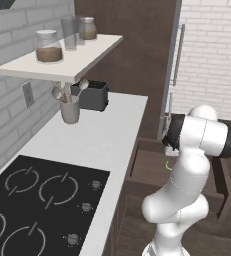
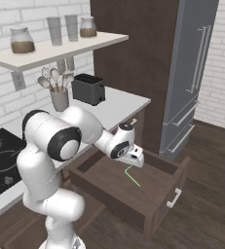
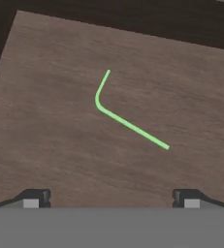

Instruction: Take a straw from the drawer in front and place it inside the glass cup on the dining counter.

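In the left base view the white arm covers most of the open drawer (image 1: 147,170) at the right of the frame, and just a green sliver of the straw (image 1: 168,165) peeks past it. In the right base view the drawer (image 2: 133,187) stands pulled out at lower centre, the straw (image 2: 131,176) flat on its floor. The gripper (image 2: 139,160) hangs above it, jaws spread wide, holding and touching nothing. In the hand view the straw (image 3: 125,112) lies mid-frame, bent end toward the top, and the gripper (image 3: 111,198) fingertips sit far apart at the bottom edge.

Toaster (image 1: 93,95) beside utensil holder (image 1: 70,110)
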### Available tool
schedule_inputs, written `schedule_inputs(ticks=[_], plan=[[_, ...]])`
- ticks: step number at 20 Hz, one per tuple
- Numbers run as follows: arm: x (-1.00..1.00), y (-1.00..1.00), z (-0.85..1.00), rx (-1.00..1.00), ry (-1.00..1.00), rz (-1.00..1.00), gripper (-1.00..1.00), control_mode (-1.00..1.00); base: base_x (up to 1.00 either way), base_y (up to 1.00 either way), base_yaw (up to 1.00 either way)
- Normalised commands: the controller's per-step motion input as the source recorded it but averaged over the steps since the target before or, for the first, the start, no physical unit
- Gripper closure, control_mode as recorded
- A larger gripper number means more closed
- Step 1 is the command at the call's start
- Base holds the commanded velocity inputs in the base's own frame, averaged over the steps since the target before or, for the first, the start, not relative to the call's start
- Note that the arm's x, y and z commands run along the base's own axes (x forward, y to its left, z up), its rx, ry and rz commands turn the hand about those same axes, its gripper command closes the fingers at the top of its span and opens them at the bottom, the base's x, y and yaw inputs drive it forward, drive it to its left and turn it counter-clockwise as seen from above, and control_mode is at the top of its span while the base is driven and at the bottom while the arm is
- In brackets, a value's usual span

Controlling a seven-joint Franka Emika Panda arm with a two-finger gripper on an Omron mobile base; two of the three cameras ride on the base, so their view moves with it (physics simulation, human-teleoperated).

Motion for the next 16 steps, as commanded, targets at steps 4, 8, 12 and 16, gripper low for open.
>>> schedule_inputs(ticks=[4, 8, 12, 16], plan=[[0.29, 0.01, -0.42, 0.0, 0.07, 0.23, -1.0, -1.0, 0.0, 0.0, 0.0], [0.26, 0.0, -0.45, 0.0, 0.04, 0.14, -1.0, -1.0, 0.0, 0.0, 0.0], [0.38, 0.0, -0.34, 0.0, 0.05, 0.06, -1.0, -1.0, 0.0, 0.0, 0.0], [0.51, 0.0, -0.35, 0.0, 0.08, 0.03, -1.0, -1.0, 0.0, 0.0, 0.0]])
